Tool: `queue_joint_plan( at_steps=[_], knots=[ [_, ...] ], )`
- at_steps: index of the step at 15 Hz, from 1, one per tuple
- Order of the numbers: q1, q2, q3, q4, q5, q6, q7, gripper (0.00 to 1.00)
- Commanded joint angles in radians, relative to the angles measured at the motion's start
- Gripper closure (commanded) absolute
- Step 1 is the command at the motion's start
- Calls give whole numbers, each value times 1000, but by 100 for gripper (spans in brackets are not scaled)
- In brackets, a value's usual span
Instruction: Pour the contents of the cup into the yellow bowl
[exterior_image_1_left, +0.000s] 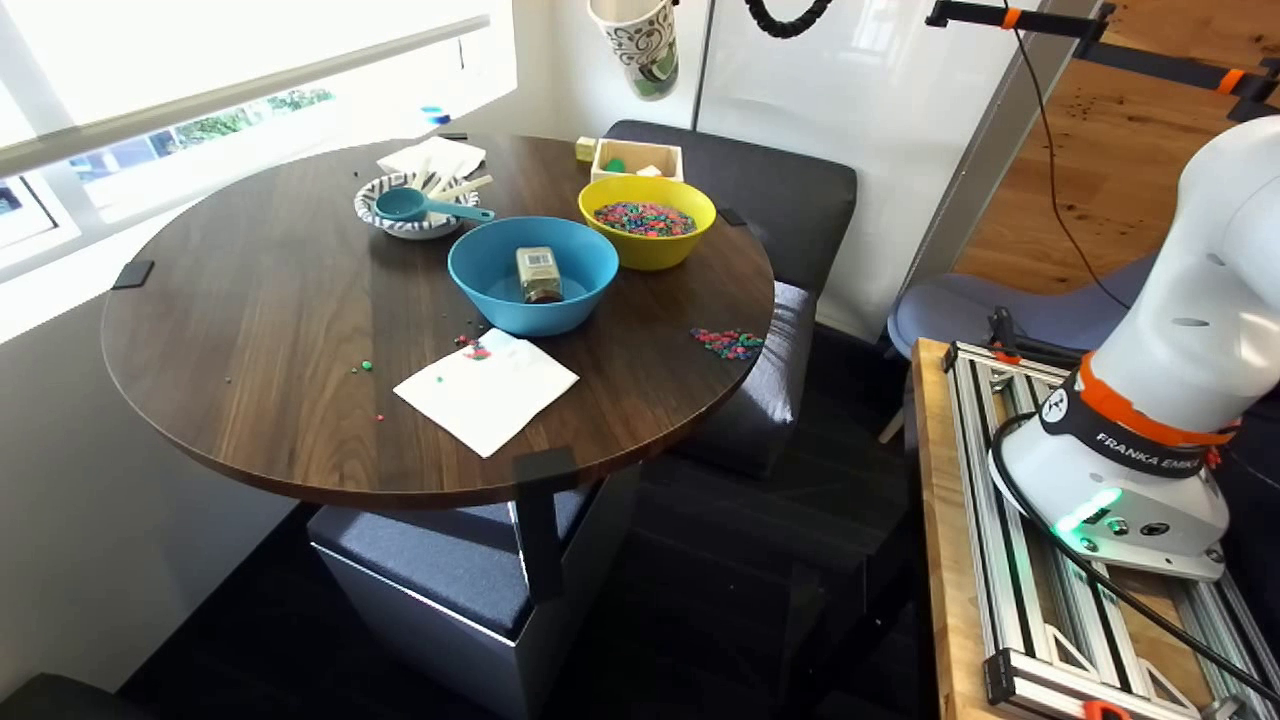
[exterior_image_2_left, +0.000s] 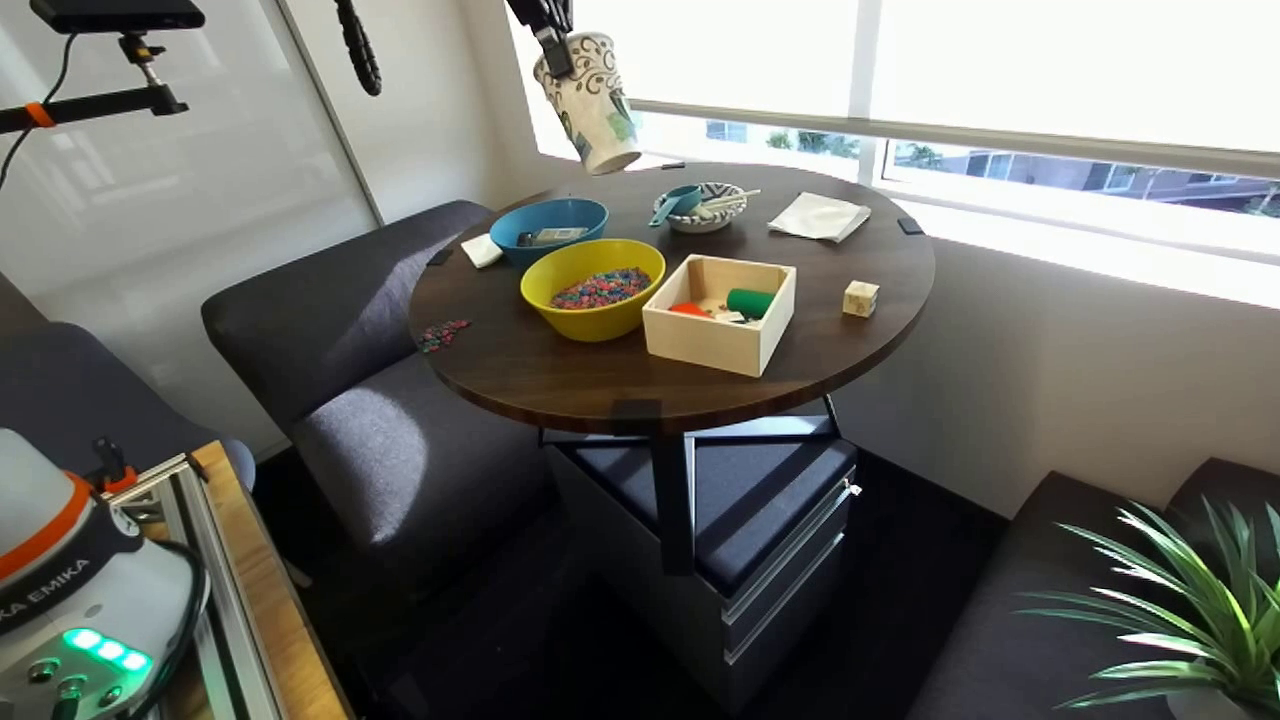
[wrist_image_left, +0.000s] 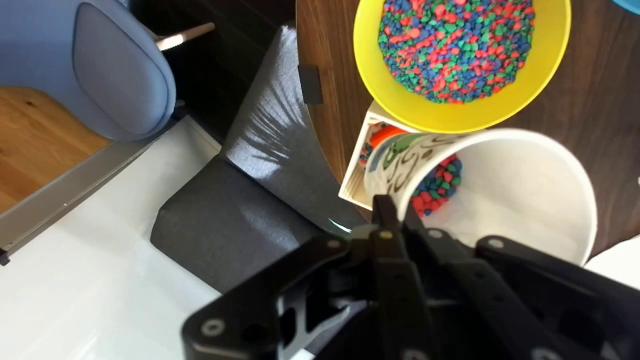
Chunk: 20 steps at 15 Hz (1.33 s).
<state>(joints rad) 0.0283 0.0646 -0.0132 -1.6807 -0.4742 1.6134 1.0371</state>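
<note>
The fingers (wrist_image_left: 384, 215) pinch the rim of the paper cup (wrist_image_left: 520, 195), one against the outside of its wall and one inside. The cup is held in the air, well off the surface (exterior_image_1_left: 260, 290), mouth up and leaning a little in both exterior views. Red, green and blue bits (wrist_image_left: 441, 185) lie in the bottom of it. In the wrist view the cup hides part of the wooden box (exterior_image_2_left: 705, 345) and shows right against the edge of the yellow bowl (wrist_image_left: 450, 117).

The yellow bowl stands upright and holds a wide bed of bits in the same colours. Just beside it sits the box, with a green cylinder (exterior_image_2_left: 748, 302) and an orange-red piece (exterior_image_2_left: 688, 310) inside; a small cube (exterior_image_2_left: 860, 299) stands near the box, apart from it. Also beside the yellow bowl is the blue bowl (exterior_image_1_left: 530, 318); whether the two touch, I cannot tell. A small jar (exterior_image_1_left: 538, 265) lies in the blue one.

Farther out, a patterned dish (exterior_image_1_left: 415, 229) holds a teal scoop (exterior_image_1_left: 402, 204). A white napkin (exterior_image_1_left: 495, 400) lies near the blue bowl, and a patch of loose bits (exterior_image_1_left: 728, 344) near the surface's edge.
</note>
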Motion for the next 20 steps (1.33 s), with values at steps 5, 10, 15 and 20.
queue_joint_plan(
  at_steps=[5,10,15,20],
  knots=[
    [22,-4,15,-70,-185,-116,-41,99],
    [50,6,52,-169,-287,-189,-105,99],
    [50,20,59,-163,-247,-168,-90,97],
    [93,57,89,-208,-394,-222,-20,99]
  ],
)
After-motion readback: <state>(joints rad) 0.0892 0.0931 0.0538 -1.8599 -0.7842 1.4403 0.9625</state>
